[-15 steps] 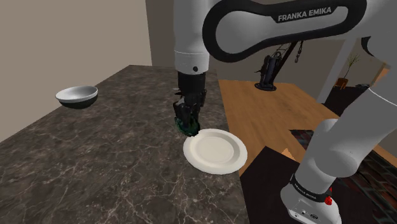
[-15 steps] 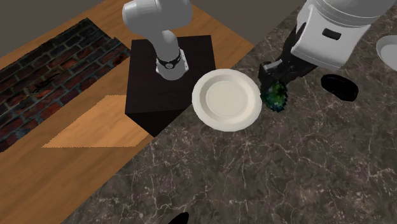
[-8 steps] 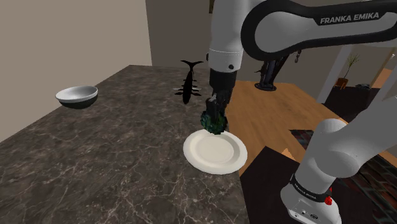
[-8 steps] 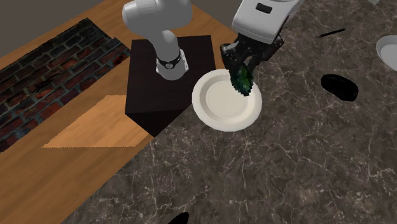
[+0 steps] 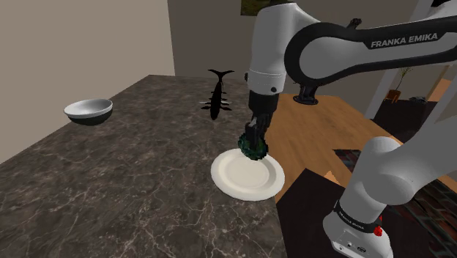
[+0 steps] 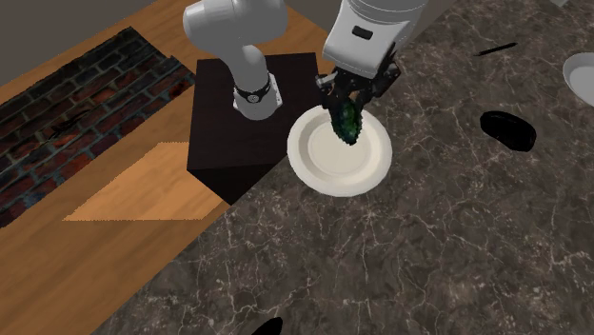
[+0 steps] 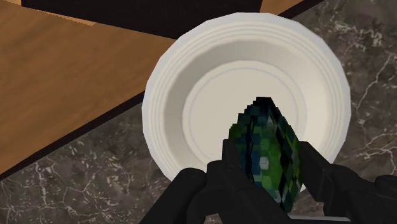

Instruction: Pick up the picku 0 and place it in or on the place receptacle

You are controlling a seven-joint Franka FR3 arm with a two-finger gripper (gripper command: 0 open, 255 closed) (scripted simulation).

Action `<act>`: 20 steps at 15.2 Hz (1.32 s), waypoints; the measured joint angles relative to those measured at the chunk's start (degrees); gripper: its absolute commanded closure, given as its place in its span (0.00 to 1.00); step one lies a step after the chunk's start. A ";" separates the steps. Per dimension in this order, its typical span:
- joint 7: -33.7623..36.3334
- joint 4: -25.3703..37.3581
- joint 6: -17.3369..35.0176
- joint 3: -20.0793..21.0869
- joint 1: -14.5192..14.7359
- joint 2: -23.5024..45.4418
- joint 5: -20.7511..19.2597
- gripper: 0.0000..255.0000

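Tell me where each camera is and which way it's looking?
Shoulder view: beside the stand, looking down across the dark counter; the arm shows.
Second exterior view: high above, looking down at the plate; arm and stand show.
Wrist view: rides on the gripper, looking down.
All share the plate and green object.

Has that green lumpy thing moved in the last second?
Yes. In the shoulder view the green object, clasped by the gripper, went rightward from over the countertop beside the white plate to above it.
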 measured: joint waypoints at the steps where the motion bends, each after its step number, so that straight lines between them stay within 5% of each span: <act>1: -0.02 -0.79 0.83 0.14 0.04 0.04 0.10 1.00; 15: -0.15 -7.31 8.17 1.46 0.39 0.84 1.05 1.00; 16: -0.15 -7.31 8.18 1.46 0.39 0.85 1.05 0.00; 20: -0.15 -7.30 8.19 1.46 0.39 0.85 1.05 0.00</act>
